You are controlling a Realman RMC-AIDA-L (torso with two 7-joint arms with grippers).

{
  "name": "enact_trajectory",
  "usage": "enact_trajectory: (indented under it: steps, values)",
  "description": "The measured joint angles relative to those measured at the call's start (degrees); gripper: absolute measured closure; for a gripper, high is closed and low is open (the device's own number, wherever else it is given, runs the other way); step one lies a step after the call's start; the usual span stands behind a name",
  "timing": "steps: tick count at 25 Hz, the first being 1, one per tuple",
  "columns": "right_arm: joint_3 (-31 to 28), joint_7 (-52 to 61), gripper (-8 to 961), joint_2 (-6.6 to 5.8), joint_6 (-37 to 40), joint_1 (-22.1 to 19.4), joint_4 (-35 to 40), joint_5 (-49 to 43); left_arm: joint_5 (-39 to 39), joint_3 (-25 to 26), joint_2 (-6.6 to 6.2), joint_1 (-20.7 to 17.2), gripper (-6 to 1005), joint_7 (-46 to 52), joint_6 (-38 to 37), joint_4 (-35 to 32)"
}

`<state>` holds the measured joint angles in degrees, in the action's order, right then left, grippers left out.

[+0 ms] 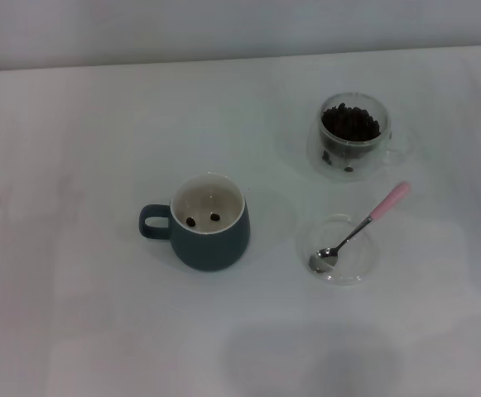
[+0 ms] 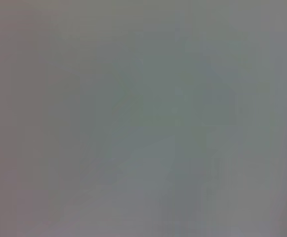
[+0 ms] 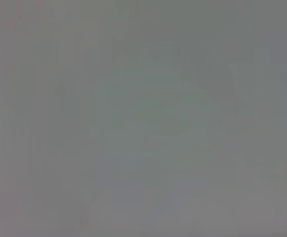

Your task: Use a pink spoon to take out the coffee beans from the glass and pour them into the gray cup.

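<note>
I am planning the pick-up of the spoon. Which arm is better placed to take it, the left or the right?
Probably the right. No arm shows in any view, but the pink spoon lies on the robot's right, bowl in the shallow dish, handle pointing to the back right. The gray cup stands left of them.

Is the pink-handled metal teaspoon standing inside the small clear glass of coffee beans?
No, the pink-handled metal teaspoon lies with its bowl in the shallow clear glass dish, apart from the small clear glass.
</note>
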<state>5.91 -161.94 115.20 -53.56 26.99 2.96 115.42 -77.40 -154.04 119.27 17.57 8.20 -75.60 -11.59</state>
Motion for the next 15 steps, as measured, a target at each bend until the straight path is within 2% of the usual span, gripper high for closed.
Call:
enact_trajectory:
  steps: [15]
  values:
    - [0.24, -0.58, 75, 0.02, 0.72, 1.10, 0.04, -0.07, 0.14, -0.09, 0.15, 0.42, 113, -0.45, 0.81, -0.13]
